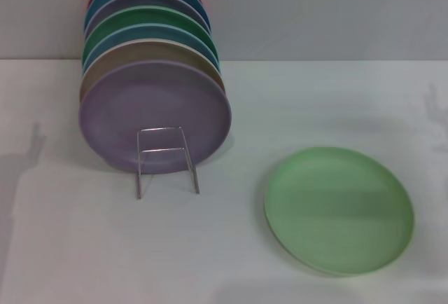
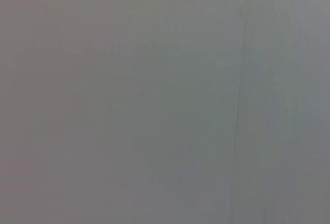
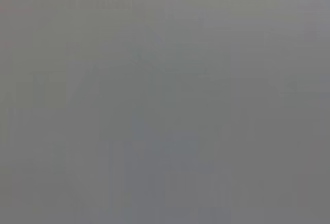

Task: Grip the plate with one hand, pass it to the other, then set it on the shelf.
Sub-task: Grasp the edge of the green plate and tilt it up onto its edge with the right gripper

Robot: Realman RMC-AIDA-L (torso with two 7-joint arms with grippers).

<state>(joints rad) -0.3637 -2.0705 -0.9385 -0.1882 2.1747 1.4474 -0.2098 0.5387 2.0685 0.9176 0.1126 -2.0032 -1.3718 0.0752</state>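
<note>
**Mint plate lying alone, no gripper showing**

The light mint-green plate (image 1: 339, 209) is lying flat on the white table (image 1: 84, 248), well right of the wire rack (image 1: 166, 160), which is holding upright plates behind the lilac plate (image 1: 154, 116). Neither gripper is appearing in any view, so whether they are open or closed cannot be told.

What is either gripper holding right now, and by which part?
Nothing is held. The round light mint-green plate lies flat on the white table, right of the silver wire plate rack, with neither gripper in view.
</note>
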